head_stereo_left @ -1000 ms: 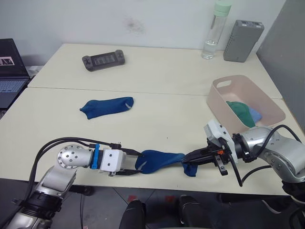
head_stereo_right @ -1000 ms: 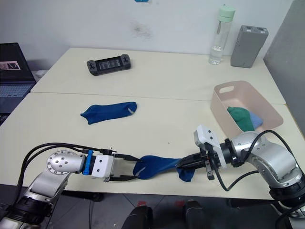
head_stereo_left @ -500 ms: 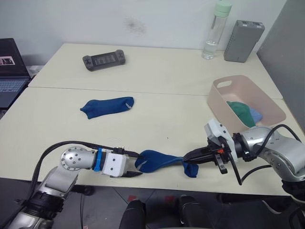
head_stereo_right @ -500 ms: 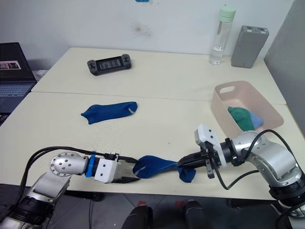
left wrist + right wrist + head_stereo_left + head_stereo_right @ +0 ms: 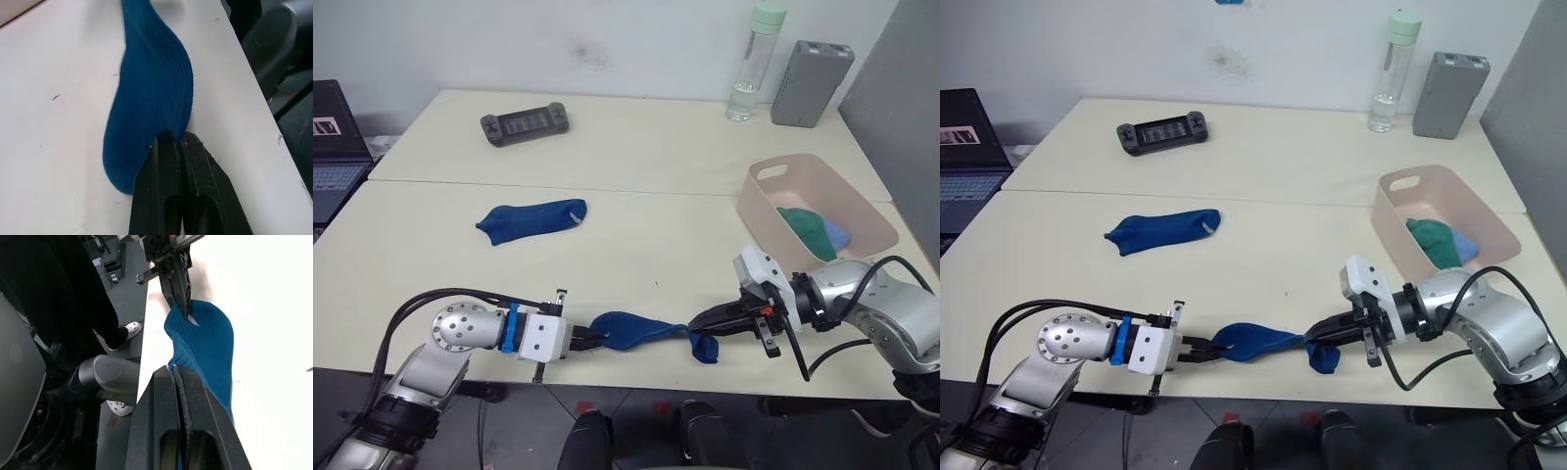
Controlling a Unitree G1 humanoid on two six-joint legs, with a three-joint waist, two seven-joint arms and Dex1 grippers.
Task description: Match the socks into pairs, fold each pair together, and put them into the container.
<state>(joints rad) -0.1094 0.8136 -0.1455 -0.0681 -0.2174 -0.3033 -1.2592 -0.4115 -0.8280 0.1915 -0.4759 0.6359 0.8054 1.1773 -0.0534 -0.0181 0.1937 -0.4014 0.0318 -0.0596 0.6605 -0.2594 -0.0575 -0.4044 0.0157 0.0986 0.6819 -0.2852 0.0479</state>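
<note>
A: What sits closest to the robot?

B: A dark blue sock (image 5: 636, 331) stretched along the near edge of the table (image 5: 636, 264). The left gripper (image 5: 581, 340) has its fingers pinched together on one end of it, and the right gripper (image 5: 698, 323) is clamped on the other end, where the fabric droops in a small fold.

A: Do the wrist views agree?

B: Yes. In the left wrist view the two black fingers (image 5: 168, 161) meet with the sock's edge caught between them. In the right wrist view the fingers are pressed together on the ribbed fabric, with the other gripper at the sock's far end.

A: And farther in?

B: The second dark blue sock (image 5: 531, 217) lies flat on the left half of the table, well apart from both grippers, with bare tabletop between.

A: Where is the container?

B: The pale pink tub (image 5: 766, 211) stands on the right, just beyond the right arm. Inside lie a green bundle (image 5: 805, 230) and a light blue one (image 5: 837, 235) beside it.

A: What else is around?

B: At the far side, a dark handheld game console (image 5: 525, 123) on the left, a clear bottle (image 5: 748, 64) with a pale green cap, and a grey ribbed box (image 5: 810, 70) next to it. A laptop (image 5: 333, 137) sits off the table's left edge.
</note>
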